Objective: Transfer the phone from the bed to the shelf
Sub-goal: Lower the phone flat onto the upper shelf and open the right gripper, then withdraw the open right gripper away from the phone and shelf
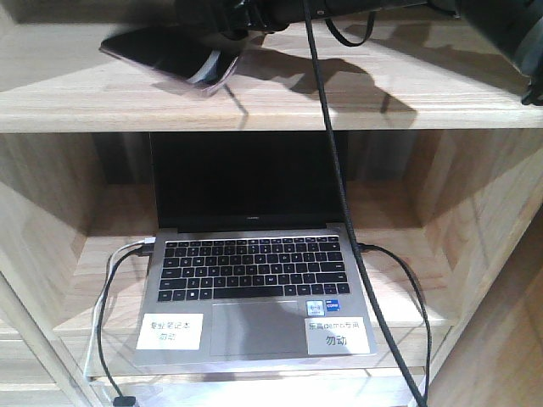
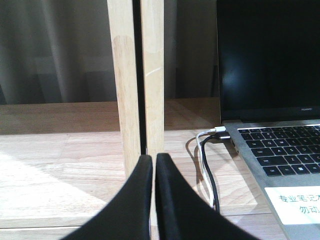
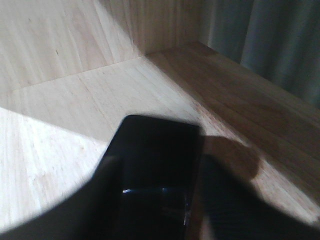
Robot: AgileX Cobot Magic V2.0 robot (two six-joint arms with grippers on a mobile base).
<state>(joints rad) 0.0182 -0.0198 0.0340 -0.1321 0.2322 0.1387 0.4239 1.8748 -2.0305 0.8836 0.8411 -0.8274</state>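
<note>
One phone [image 3: 152, 165], slim, black and glossy, is held between the two dark fingers [image 3: 107, 185] of the right gripper [image 3: 160, 200], which clasp it on either side; the wrist view is blurred, so its finer details cannot be read. In the front view the same phone [image 1: 161, 55] shows tilted just above the upper shelf [image 1: 271, 93], a thick pale wooden board with visible grain, with its shadow thrown on the wood beside it; whether its lower edge touches the board I cannot tell. The right arm enters from the top of that view and one black cable [image 1: 339, 203] hangs down from it across the picture. On the board below stands one open grey laptop [image 1: 250, 271], its screen dark, bearing two white labels [image 1: 170, 332] on the palm rest (printed in Chinese characters). Two cables, one white [image 2: 202, 155] and one black, run into its left side. The left gripper [image 2: 154, 165] has its two black fingers pressed together with nothing between them, pointing at a pair of pale wooden uprights [image 2: 135, 75] on the lower board, just left of the laptop.
</note>
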